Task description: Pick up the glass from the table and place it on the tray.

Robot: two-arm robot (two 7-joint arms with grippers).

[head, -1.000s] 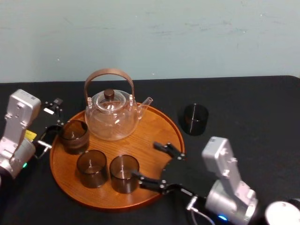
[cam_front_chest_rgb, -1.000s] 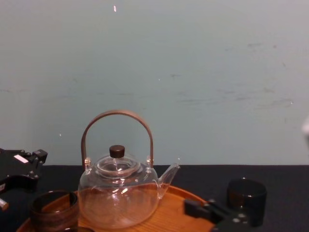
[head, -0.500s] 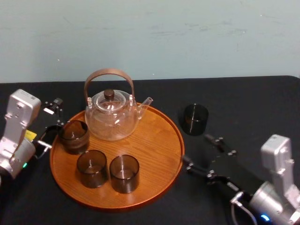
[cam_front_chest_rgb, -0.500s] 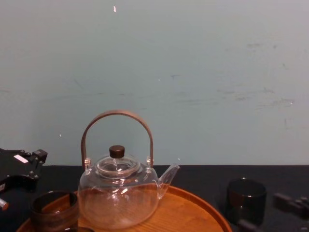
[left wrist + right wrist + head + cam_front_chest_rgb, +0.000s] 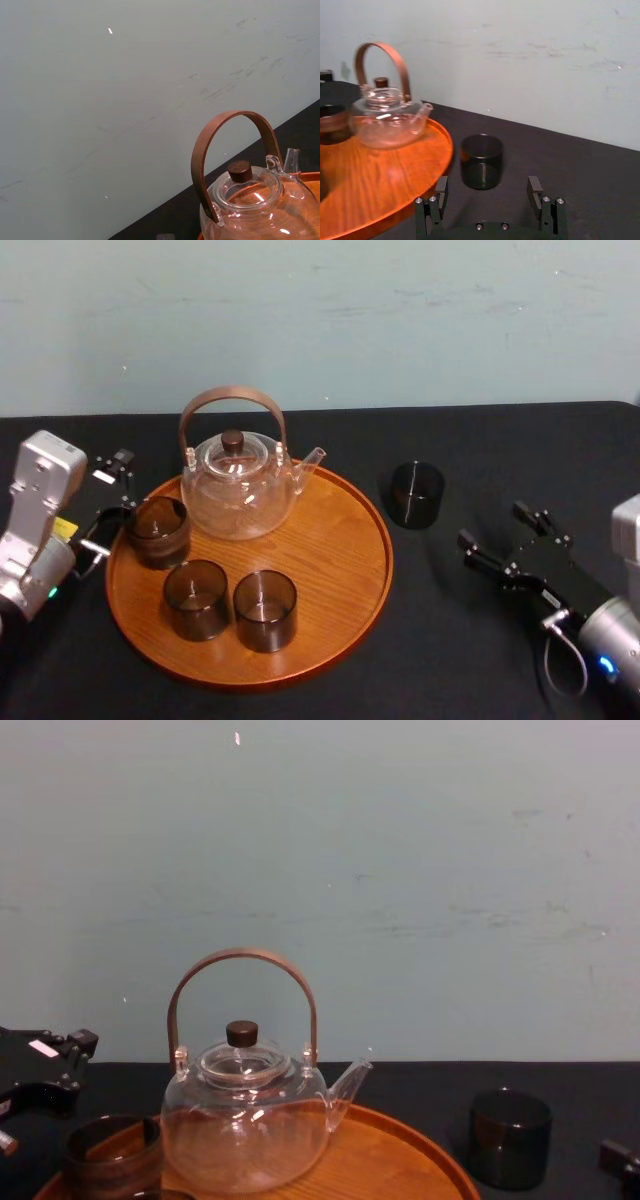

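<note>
Three smoked glasses (image 5: 195,600) already sit on the tray (image 5: 335,625), so I judge this job mostly done, with one piece left to bring in. Nearest me, two of them stand side by side on the tray's near part: short, straight-walled cylinders of dark see-through glass.

Off the tray's right side, my right gripper (image 5: 492,523) hovers low over the matte black table (image 5: 450,660). Its jaws are spread wide and empty, and they point at the glass (image 5: 416,494) I'm after. That one stands upright on the table near the tray's right rim, not touching it. On the wrist camera it sits squarely in line between the two fingers, a little ahead of them. Nothing is gripped yet, so the reach, the squeeze, the lift and the set-down are all to come. There's bare wood on the tray's right half to take it.

At the tray's left edge my left gripper (image 5: 118,495) is parked with its fingers closed, just beside the third glass (image 5: 158,531).

The tray itself is a wide round of orange-brown wood with the grain showing and a low raised rim. On its far part sits a bulbous clear teapot (image 5: 238,490) with an arched brown handle and a dark lid knob. Beyond the tray there's a pale, scuffed wall (image 5: 400,320).
</note>
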